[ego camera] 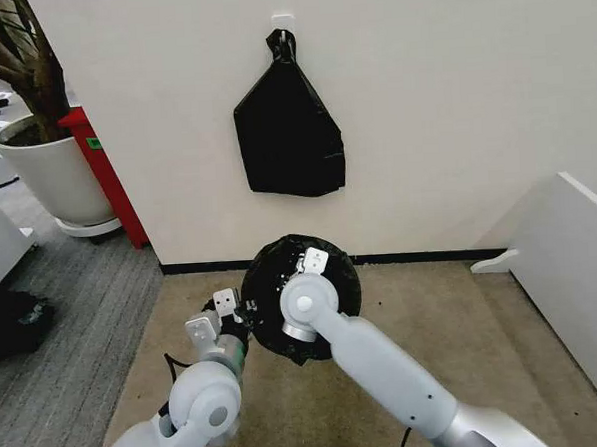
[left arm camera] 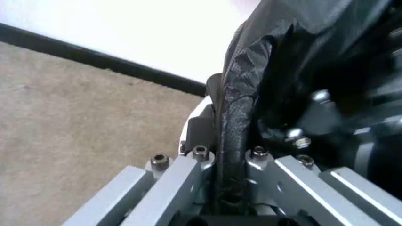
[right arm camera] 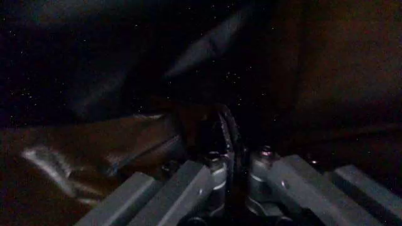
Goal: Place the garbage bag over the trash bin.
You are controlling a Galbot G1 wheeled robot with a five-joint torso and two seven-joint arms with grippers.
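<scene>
Seating the garbage bag over the trash bin is the step in hand. The bin stands on the carpet close to the wall's black skirting strip, and black film already covers its mouth on all sides seen from the head view.

The left gripper sits at the bin's left edge. In the left wrist view its fingers are clenched on a fold of bag at the rim, with a sliver of white bin wall showing just beside the fold. The right gripper reaches down inside the bag; its fingers are pressed together on a thin dark fold of film.

To do this well, judged from these views:
- Draw the film down evenly outside the rim, opposite sides together.
- Keep tension low; thin film will likely tear or slip.
- Avoid tipping the light bin.

A second knotted black bag hangs on a wall hook. No brand or legible writing is visible on anything.
</scene>
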